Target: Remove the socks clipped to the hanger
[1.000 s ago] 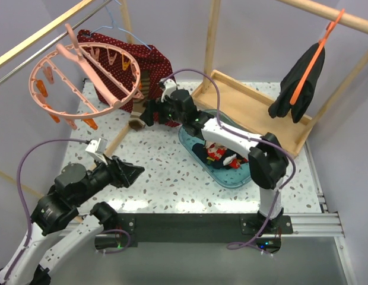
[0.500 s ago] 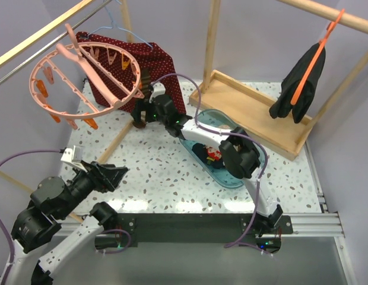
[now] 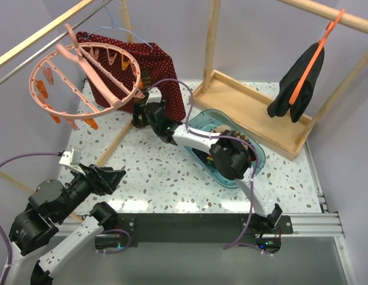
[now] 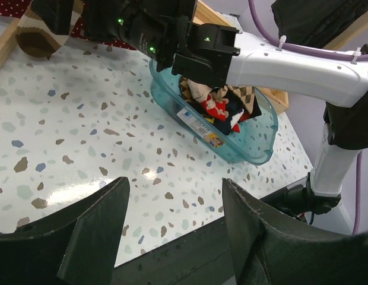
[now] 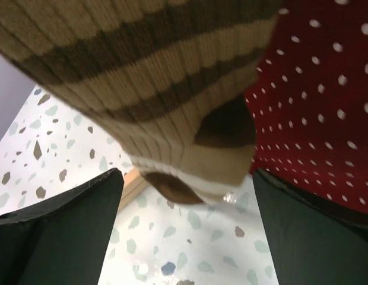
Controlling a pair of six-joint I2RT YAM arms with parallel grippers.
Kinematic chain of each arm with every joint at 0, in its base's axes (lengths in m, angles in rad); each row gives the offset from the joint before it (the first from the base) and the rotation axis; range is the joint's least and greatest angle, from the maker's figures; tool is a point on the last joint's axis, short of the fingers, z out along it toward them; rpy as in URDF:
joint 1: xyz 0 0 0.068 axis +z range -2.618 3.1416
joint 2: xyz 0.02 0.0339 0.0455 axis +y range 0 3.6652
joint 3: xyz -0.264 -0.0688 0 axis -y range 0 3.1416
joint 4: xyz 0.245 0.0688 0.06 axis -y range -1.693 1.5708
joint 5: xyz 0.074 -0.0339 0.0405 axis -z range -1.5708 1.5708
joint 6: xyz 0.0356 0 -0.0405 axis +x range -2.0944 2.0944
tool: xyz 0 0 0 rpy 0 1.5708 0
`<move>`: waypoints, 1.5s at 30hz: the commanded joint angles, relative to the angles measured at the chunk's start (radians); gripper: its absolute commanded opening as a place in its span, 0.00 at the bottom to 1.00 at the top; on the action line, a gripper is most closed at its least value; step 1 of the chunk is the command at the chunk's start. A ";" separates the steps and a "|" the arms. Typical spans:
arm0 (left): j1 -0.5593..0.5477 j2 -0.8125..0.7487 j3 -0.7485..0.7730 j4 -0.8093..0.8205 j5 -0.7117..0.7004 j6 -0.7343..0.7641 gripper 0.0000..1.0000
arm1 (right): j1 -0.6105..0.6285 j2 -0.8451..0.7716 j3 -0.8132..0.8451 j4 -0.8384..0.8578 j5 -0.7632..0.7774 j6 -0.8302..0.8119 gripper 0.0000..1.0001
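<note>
Socks (image 4: 216, 110) mostly sit in the tub (image 4: 255, 148) ahead-right of the left tool (image 4: 175, 184), which hangs spread and empty over the speckled desk (image 4: 83, 136); one striped sock (image 5: 172, 89) is left, apparently clipped to the hanger (image 3: 95, 70), so I'd call it nearly done. It dangles just above the right tool (image 5: 187, 175), jaws spread wide either side, nothing pinched yet. Red dotted cloth (image 5: 314, 89) right behind it, wooden rails (image 3: 212, 35) and plain walls (image 3: 261, 41) around.

Bright even light, glare on the table (image 4: 48, 199), sock (image 5: 142, 89) perhaps slightly blurred.
</note>
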 commanded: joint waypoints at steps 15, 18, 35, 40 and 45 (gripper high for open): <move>-0.007 -0.019 -0.046 0.030 0.029 -0.055 0.69 | -0.013 0.010 0.084 0.071 -0.107 -0.115 0.00; -0.007 -0.002 -0.053 0.040 0.029 -0.049 0.68 | -0.013 -0.040 0.046 0.024 -0.168 -0.095 0.00; -0.007 0.113 -0.138 0.174 0.042 -0.037 0.77 | 0.013 -0.491 -0.326 -0.182 -0.529 0.126 0.00; -0.007 0.174 -0.194 0.296 0.067 -0.027 0.77 | 0.013 -0.585 -0.429 -0.151 -0.653 0.285 0.00; -0.007 0.248 -0.227 0.360 0.099 -0.026 0.75 | 0.016 -0.688 -0.551 -0.094 -0.729 0.379 0.00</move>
